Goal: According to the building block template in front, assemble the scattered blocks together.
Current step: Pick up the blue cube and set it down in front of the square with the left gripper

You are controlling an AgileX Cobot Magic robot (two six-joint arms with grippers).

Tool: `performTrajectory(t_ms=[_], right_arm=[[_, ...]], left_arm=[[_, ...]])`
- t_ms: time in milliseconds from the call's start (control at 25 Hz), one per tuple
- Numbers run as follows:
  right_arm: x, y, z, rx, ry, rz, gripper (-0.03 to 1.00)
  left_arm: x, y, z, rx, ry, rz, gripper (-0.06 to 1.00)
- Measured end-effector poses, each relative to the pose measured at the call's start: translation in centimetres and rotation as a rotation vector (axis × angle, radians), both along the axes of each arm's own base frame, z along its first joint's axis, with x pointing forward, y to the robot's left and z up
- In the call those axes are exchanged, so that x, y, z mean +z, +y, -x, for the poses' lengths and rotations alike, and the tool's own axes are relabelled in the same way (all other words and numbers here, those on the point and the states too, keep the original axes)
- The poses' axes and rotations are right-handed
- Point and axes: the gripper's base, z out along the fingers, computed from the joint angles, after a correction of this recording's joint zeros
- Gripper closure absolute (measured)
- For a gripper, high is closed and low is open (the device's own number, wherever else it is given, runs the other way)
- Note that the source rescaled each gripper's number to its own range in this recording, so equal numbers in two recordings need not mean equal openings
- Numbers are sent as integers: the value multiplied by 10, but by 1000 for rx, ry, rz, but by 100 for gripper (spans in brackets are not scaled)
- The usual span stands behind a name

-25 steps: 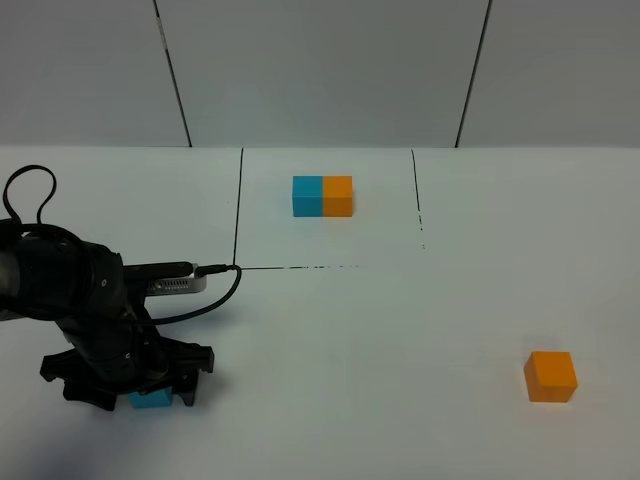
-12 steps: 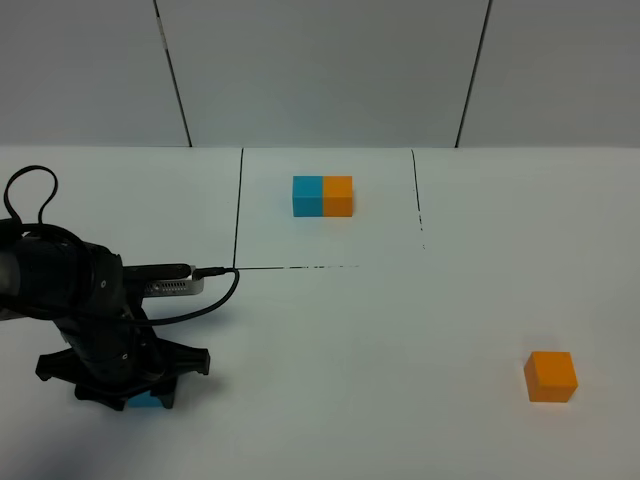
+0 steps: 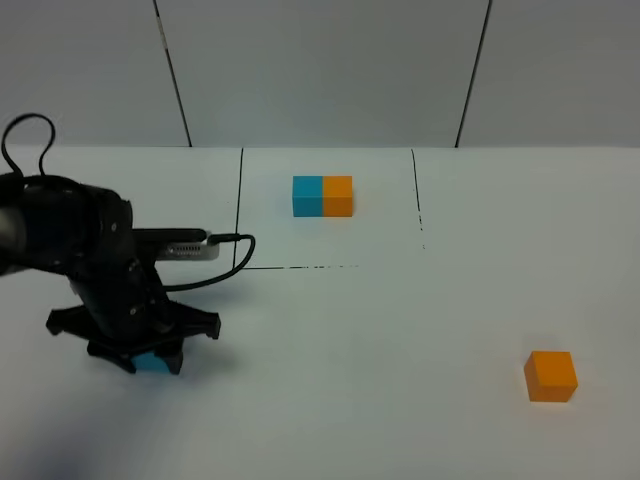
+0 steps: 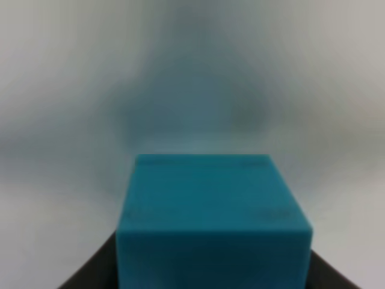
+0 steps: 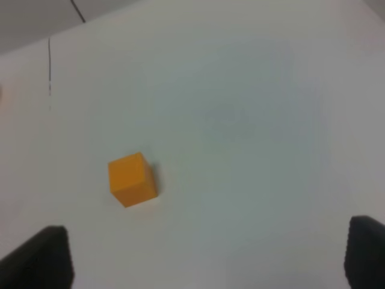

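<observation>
The template (image 3: 322, 196), a blue cube joined to an orange cube with blue on the left, rests at the back of the white table. My left gripper (image 3: 152, 360) is shut on the loose sky-blue cube (image 3: 155, 363), held just off the table at the front left; the left wrist view is filled by that cube (image 4: 212, 223). The loose orange cube (image 3: 550, 376) sits alone at the front right. The right wrist view looks down on the orange cube (image 5: 132, 179) from some distance, between the wide-apart fingertips (image 5: 39, 259) of my open right gripper (image 5: 210, 256).
Thin black lines (image 3: 239, 205) mark a rectangle on the table around the template. A grey panelled wall (image 3: 320, 70) rises behind the table. A black cable (image 3: 25, 135) loops above the left arm.
The left gripper closed on the sky-blue cube and lifted it, moving slightly back and right. The orange cube and template have not moved.
</observation>
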Motion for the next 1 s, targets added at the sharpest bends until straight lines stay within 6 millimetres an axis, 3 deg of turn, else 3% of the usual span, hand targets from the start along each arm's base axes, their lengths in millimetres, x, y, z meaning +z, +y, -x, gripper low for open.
performTrajectory(t_ms=[240,440,720,1000], right_arm=[[0,0,0,0,0,0,17],[0,0,0,0,0,1,17],[0,0,0,0,0,1,17],[0,0,0,0,0,0,17]], left_arm=[[50,-13,-21,-440,-33,26,94],[62,-36,-22,-820,-85,100,94],[37,-104,-22,-1121,-76,92,94],[21,-175,-24,-1296,-66,56,94]])
